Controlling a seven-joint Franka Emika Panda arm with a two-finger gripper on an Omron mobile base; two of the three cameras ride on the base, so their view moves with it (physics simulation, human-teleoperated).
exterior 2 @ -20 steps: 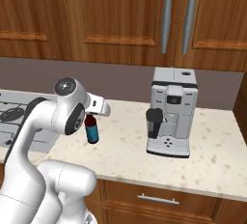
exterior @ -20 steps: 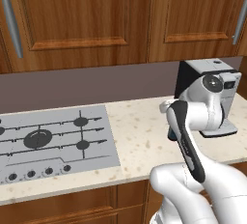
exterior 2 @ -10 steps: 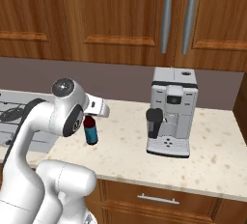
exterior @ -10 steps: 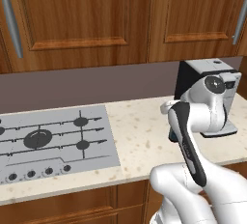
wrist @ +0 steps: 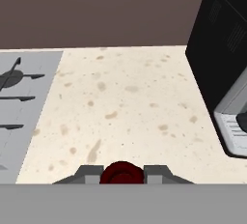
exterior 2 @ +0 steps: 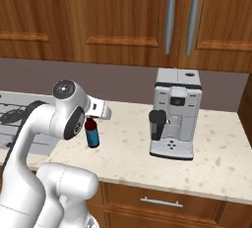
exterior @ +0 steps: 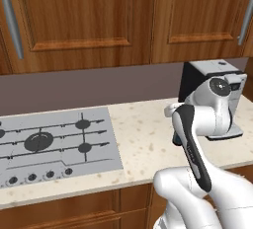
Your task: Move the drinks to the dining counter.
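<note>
My gripper (wrist: 122,174) grips the bottle (exterior 2: 92,132) by its cap, 1 finger (wrist: 89,174) each side, above the counter (exterior 2: 128,143).

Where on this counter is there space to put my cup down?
The beige counter is bare between the stovetop and the coffee machine, back to the wall. It's crowded only by the front edge, where the gripper holds the blue bottle.

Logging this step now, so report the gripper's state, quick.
Gripper: fingers closed on the short blue bottle, lifted clear of the counter.
</note>
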